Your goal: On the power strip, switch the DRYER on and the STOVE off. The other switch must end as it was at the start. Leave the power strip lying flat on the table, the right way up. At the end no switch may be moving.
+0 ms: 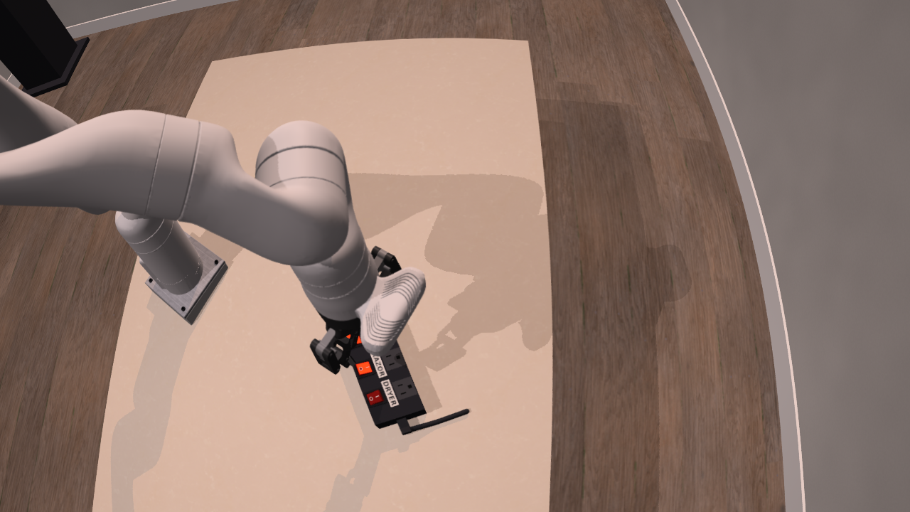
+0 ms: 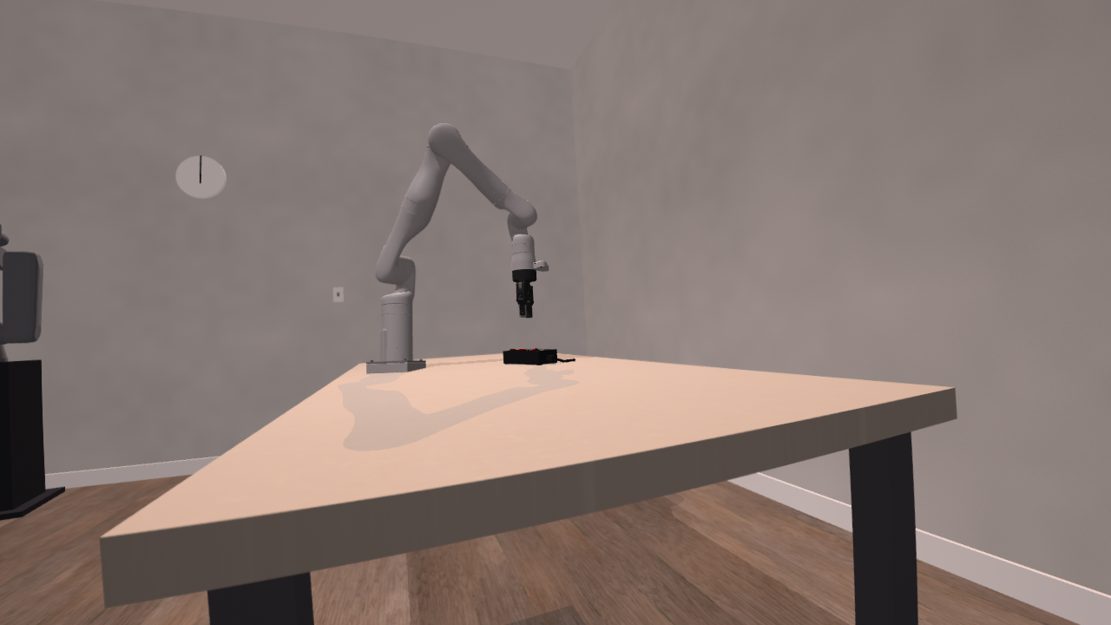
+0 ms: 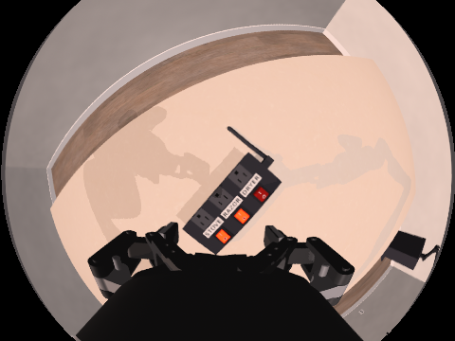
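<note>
The black power strip point(image 1: 414, 404) point(image 2: 530, 357) point(image 3: 269, 179) lies flat, switches up. The DRYER switch point(image 1: 374, 397) point(image 3: 261, 194) is dark red, unlit. The RAZOR switch point(image 1: 364, 368) point(image 3: 242, 216) and the STOVE switch point(image 1: 358, 340) point(image 3: 223, 236) are lit orange. In the top view the arm and gripper mostly hide the STOVE end. My gripper point(image 2: 525, 314) point(image 3: 221, 234) is open with nothing between its fingers. It points down, well above the strip, and the STOVE end shows between the fingertips in the wrist view.
The strip's short cable point(image 1: 442, 420) point(image 3: 246, 143) sticks out beyond the DRYER end. The arm's base plate point(image 1: 187, 305) point(image 2: 396, 366) stands on the table point(image 1: 445, 114) point(image 2: 699, 404) point(image 3: 308, 95). The strip lies between the base and the table's long far edge.
</note>
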Motion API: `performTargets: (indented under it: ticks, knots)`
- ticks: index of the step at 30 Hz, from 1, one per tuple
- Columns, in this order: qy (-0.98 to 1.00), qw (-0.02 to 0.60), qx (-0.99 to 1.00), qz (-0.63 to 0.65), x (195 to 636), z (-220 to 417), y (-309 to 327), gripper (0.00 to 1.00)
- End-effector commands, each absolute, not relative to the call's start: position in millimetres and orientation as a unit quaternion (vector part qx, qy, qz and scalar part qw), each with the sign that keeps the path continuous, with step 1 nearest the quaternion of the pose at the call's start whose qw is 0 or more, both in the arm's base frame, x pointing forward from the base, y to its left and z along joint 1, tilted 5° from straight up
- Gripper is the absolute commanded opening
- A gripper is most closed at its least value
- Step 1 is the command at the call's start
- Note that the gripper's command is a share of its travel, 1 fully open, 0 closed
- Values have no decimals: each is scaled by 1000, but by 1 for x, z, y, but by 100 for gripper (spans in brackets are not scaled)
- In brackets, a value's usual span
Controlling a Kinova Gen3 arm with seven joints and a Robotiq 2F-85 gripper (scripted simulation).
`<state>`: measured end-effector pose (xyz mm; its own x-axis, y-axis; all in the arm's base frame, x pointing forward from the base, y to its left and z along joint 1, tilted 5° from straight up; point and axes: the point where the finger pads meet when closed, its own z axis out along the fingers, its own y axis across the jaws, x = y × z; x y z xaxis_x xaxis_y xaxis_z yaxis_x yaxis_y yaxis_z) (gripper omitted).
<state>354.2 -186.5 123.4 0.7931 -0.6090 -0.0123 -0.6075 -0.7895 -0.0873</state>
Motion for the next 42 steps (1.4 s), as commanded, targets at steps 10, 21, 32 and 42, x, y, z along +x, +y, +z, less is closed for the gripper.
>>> performTargets:
  ticks: [10, 21, 32, 42]
  knots:
    - [497, 41, -867, -3, 332, 105, -169, 100]
    - [599, 41, -800, -1, 316, 94, -163, 100]
    - [615, 41, -788, -1, 314, 93, -162, 100]
    - [615, 41, -788, -1, 314, 93, -162, 0]
